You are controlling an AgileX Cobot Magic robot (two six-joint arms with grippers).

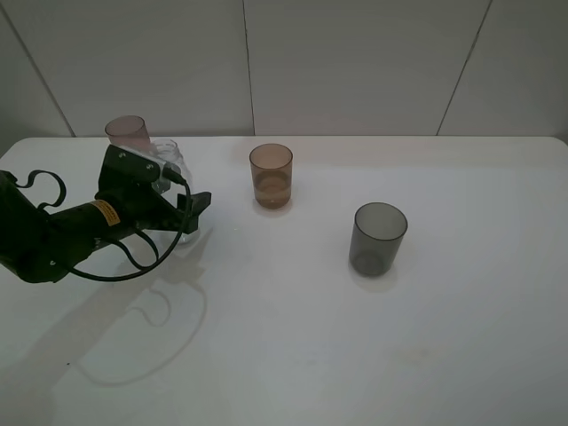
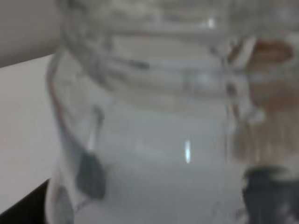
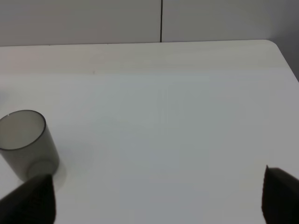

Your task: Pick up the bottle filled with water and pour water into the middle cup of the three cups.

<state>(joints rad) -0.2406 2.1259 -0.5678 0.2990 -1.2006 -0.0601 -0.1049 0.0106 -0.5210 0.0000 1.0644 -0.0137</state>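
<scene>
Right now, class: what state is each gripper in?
Left gripper: around the bottle; whether it grips cannot be told.
Right gripper: open, holding nothing.

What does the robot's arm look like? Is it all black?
Mostly, yes. The left arm is black, with a small yellow sticker and thin black cables looping underneath. Its tool is black too. Of the right tool, only two dark fingertips show.
</scene>
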